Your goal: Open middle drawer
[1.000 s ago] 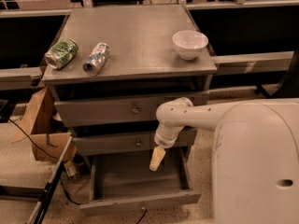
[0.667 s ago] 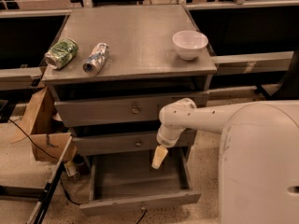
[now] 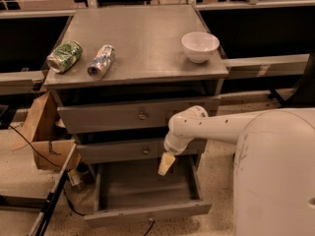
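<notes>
The grey cabinet has three drawers. The middle drawer has a small round knob at its centre, and its front sits back under the top drawer. My gripper points downward just right of and slightly below that knob, in front of the middle drawer's right half. Its cream fingertips are wide open and hold nothing. It does not touch the knob. The bottom drawer is pulled out toward me, and its inside looks empty.
On the cabinet top are a green can and a silver can, both lying on their sides, and a white bowl. A cardboard box and cables lie on the floor to the left. My white arm shell fills the lower right.
The gripper has stayed almost in place near the middle drawer's knob. The white arm shell has shifted slightly to the right. The drawers have not moved.
</notes>
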Tool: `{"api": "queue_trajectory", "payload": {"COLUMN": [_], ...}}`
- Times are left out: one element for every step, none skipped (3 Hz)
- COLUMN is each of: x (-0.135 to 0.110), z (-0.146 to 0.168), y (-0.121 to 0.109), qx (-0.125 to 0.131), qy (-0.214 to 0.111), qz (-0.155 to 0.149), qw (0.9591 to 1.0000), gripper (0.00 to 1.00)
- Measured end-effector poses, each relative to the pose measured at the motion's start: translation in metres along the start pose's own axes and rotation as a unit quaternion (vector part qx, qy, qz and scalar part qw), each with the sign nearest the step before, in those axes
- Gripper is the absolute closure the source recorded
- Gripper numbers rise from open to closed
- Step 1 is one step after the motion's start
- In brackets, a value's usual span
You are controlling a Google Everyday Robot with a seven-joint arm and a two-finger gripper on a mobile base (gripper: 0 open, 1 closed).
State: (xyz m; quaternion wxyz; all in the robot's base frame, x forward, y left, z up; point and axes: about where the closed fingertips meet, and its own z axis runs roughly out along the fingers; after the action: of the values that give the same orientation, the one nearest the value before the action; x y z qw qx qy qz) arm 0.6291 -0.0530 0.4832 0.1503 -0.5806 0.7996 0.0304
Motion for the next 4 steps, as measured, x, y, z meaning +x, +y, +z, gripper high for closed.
{"api": "queue_trajectory", "payload": {"x": [0.001,0.001,-0.003,-0.011], "z": [0.002,0.01,0.014,0.024], "y": [0.004,0.003,-0.001,-0.008], "qx": [0.001,0.001,0.004,0.001], "qy": [0.0,-0.007,-0.017,-0.025], "qz": [-0.018,-0.032,-0.039,-0.046], "qw": [0.9998,0.9995,0.9991,0.9986], "gripper": [0.0,0.0,0.0,0.0]}}
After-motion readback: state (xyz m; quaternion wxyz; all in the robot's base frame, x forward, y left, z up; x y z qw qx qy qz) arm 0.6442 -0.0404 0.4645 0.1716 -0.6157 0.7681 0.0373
